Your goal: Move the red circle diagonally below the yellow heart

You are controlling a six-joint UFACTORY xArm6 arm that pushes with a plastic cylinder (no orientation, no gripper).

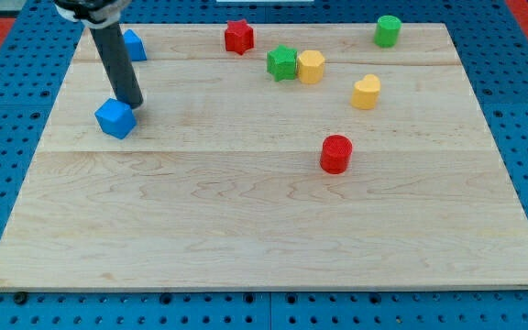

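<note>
The red circle (335, 153) stands right of the board's middle. The yellow heart (366, 92) sits above it and a little to the right, apart from it. My tip (131, 105) is far off at the view's left, touching or nearly touching the top right of a blue cube (115, 118). The dark rod rises from the tip toward the view's top left.
A second blue block (134, 45) is partly hidden behind the rod at the top left. A red star (238, 36) is at the top middle. A green star (282, 63) and a yellow hexagon (311, 66) sit side by side. A green cylinder (388, 30) is at the top right.
</note>
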